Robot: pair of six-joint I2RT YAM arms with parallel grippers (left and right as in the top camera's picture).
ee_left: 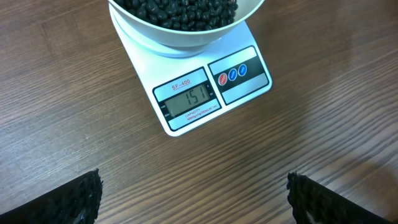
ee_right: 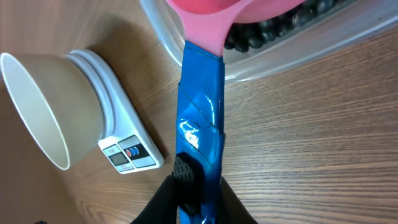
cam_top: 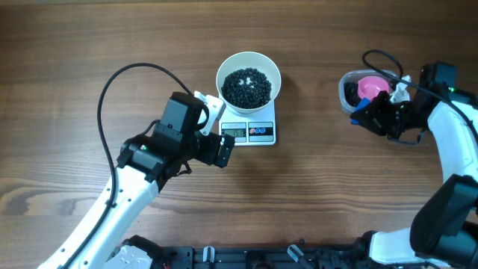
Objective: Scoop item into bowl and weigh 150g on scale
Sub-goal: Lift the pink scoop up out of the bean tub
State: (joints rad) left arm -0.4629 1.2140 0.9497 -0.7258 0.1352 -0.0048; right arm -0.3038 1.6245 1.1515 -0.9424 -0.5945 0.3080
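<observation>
The white bowl (cam_top: 249,82) sits on the white scale (cam_top: 261,132) and holds a heap of black beans (cam_top: 247,87). From the left wrist the scale's display (ee_left: 189,103) reads 151 under the bowl (ee_left: 180,36). My left gripper (cam_top: 216,146) stands open just left of the scale, its fingertips (ee_left: 84,198) wide apart over bare wood. My right gripper (cam_top: 377,113) is shut on the blue handle (ee_right: 200,134) of a pink scoop (cam_top: 371,87) whose head lies in the clear tub (cam_top: 352,91). More beans (ee_right: 280,28) lie in that tub. The right wrist sees bowl (ee_right: 43,102) and scale (ee_right: 121,146) at the left.
A black cable (cam_top: 131,75) loops over the table behind my left arm. Another cable (cam_top: 381,63) arcs over the tub at the right. Bare wood lies between the scale and the tub.
</observation>
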